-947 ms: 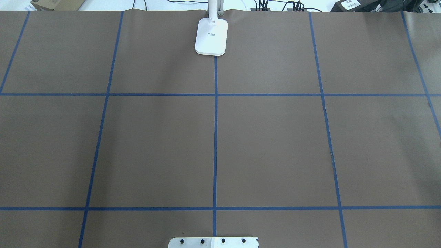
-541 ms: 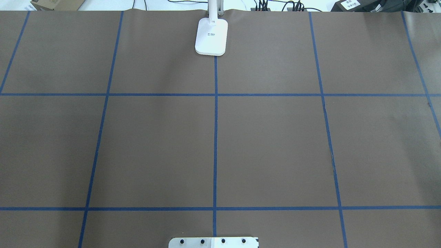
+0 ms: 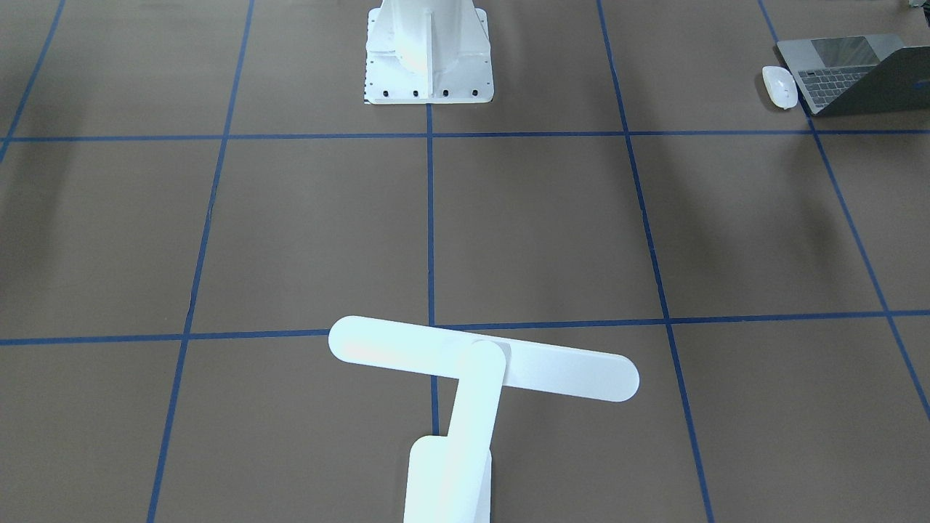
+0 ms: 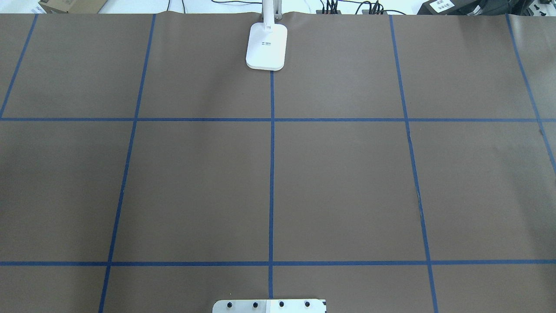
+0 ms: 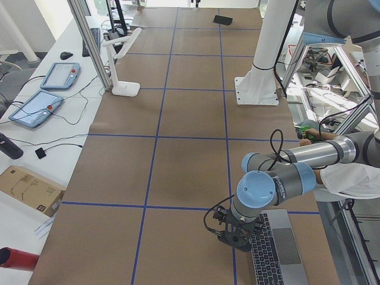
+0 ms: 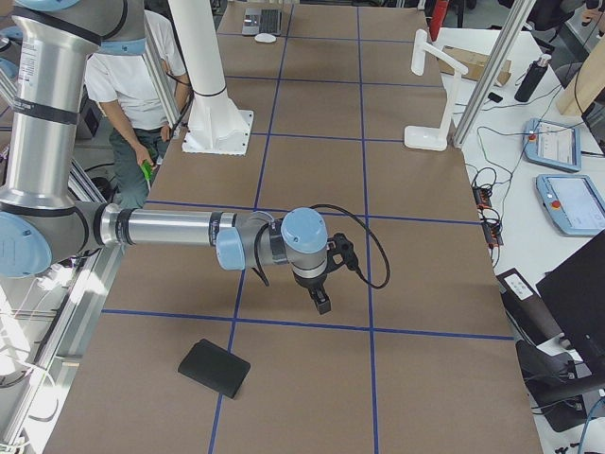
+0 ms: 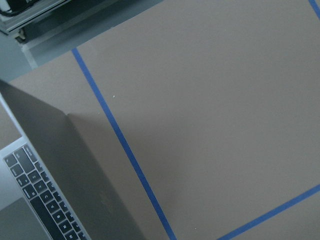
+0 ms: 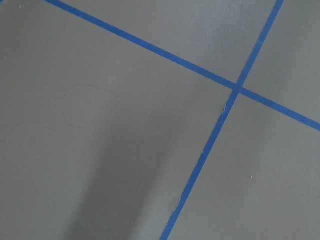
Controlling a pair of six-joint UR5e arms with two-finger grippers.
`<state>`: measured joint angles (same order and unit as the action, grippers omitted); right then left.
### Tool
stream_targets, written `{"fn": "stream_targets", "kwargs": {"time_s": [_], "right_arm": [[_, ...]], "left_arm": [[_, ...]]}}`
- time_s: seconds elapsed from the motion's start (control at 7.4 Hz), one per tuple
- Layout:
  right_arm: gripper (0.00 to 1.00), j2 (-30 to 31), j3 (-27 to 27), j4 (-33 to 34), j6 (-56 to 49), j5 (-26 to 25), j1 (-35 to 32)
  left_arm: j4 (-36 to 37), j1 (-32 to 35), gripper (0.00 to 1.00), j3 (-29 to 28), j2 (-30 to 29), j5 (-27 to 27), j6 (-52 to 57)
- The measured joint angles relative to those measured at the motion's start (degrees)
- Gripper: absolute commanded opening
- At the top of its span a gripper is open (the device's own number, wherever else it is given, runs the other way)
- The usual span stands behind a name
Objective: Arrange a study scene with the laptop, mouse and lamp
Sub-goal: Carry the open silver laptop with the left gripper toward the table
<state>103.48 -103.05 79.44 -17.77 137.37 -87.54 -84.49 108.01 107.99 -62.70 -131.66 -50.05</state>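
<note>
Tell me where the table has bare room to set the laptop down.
The middle squares between the lamp and the white pedestal are bare, and so are the squares on both sides of them. It is crowded only at the end with the laptop and the mouse, where the left gripper hangs; a black pad lies at the other end.

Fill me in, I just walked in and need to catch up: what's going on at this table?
Two robot arms are setting up a study scene. The left gripper hangs low beside the open laptop, the mouse lying next to it; the right gripper hovers over bare table near a black pad. The lamp stands at the far edge. Nothing seems held yet.
</note>
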Motion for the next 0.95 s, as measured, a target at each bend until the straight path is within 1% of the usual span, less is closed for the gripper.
{"fn": "stream_targets", "kwargs": {"time_s": [0.27, 0.68, 0.95], "right_arm": [[1.00, 1.23, -0.04, -2.01, -0.06, 0.06, 0.18], [1.00, 2.03, -0.26, -2.68, -0.06, 0.09, 0.26], [1.00, 2.20, -0.44, -2.73, 0.01, 0.11, 0.26]], "left_arm": [[-3.03, 0.26, 0.99, -2.65, 1.85, -0.39, -2.97], [-5.84, 0.36, 0.97, -3.07, 3.95, -0.60, -10.88], [-8.42, 0.35, 0.95, -4.92, 4.25, -0.62, -11.94]]}}
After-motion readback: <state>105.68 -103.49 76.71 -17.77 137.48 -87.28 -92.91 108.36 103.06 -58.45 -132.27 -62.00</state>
